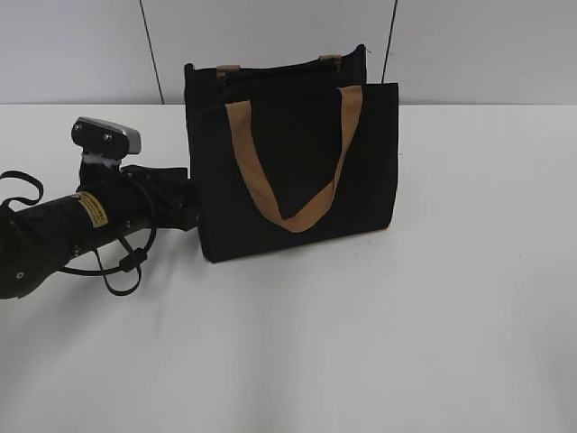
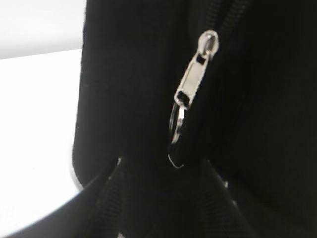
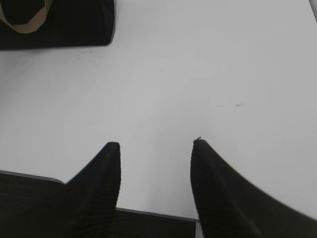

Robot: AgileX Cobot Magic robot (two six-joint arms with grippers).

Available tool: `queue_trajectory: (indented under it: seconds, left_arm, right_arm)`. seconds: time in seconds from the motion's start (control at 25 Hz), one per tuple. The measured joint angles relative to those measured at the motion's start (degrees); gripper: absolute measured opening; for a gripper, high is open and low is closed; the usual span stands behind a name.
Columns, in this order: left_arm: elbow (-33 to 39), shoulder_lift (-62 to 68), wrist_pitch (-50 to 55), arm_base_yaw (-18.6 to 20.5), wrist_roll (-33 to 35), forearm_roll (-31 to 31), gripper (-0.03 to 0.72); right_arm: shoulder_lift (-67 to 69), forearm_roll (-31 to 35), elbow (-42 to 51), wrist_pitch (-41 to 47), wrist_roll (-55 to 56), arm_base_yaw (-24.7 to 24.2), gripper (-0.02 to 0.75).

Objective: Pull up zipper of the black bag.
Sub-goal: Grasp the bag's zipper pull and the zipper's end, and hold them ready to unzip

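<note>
In the exterior view the bag [image 1: 293, 171] stands upright mid-table with the left gripper [image 1: 176, 194] pressed against its side at 9 o'clock, so the pull should start low and follow that edge. The left wrist view shows the zipper [image 2: 193, 82] tab at 12 o'clock from the fingers [image 2: 111, 198], which look parted around it; close squarely on the tab, not the ring. In the right wrist view the right gripper [image 3: 155, 168] hovers with jaws spread and empty over the table [image 3: 208, 74], the bag at 11 o'clock; it could steady the bag.

- Left arm [image 1: 54, 234] low, reaching in from the left edge; gripper [image 2: 163, 168] fingers spread apart.
- Right gripper [image 3: 154, 148] hovering, pointing more level than down, fingers [image 3: 99, 183] parted, nothing between.
</note>
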Motion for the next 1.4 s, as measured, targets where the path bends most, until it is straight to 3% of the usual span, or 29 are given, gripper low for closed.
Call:
queue_trajectory:
  seconds: [0.56,1.04,1.4]
  left_arm:
    - [-4.7,4.8,-1.5,0.0,-2.4,1.7,0.352]
    - [-5.7,5.5,0.6,0.0,-3.7,2.0,0.027]
    - [-5.7,3.6,4.3,-0.1,-4.0,2.2,0.013]
  right_arm:
    - [0.0,-0.4,0.0,0.0,0.9,0.0,0.358]
    - [0.8,-0.4,0.0,0.0,2.0,0.0,0.358]
    - [12.7,1.9,-0.1,-0.9,2.3,0.0,0.358]
